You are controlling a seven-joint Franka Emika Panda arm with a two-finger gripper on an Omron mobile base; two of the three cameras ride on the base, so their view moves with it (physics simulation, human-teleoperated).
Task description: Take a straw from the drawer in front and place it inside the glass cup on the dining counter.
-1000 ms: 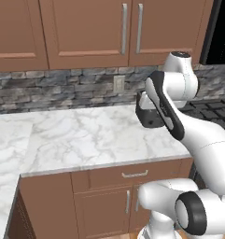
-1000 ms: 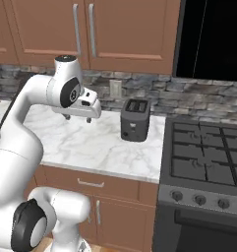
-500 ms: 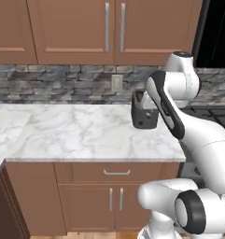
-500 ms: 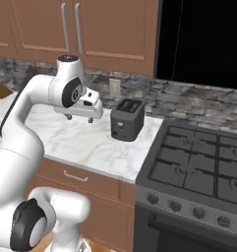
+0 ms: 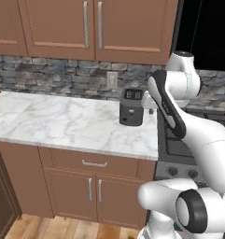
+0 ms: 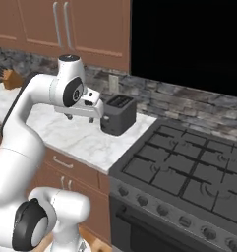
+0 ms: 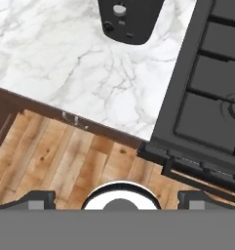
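The drawer (image 5: 97, 163) is shut under the marble worktop, its slim silver handle (image 5: 94, 164) facing me; it also appears in the right base view (image 6: 65, 162), and its handle (image 7: 72, 118) shows from above in the hand view. My gripper (image 6: 79, 119) hangs open and empty above the floor before the worktop, in front of the toaster. In the hand view my gripper (image 7: 118, 199) has its fingertips (image 7: 38, 197) spread wide with nothing between them. The straw is hidden. The glass cup and the dining counter are out of view.
A black toaster (image 5: 131, 106) (image 6: 118, 114) stands on the worktop (image 5: 62, 121) beside a black stove (image 6: 189, 172) (image 7: 206, 88). Brown cabinet doors (image 5: 93, 191) sit below the drawer, upper cabinets (image 5: 93, 28) above. A knife block (image 6: 12, 78) is far left. Wooden floor (image 7: 65, 161) lies below.
The base has driven to the right along the counter, so the whole scene slid left; toaster and stove came closer into view. The arm keeps its pose and the gripper stays open.
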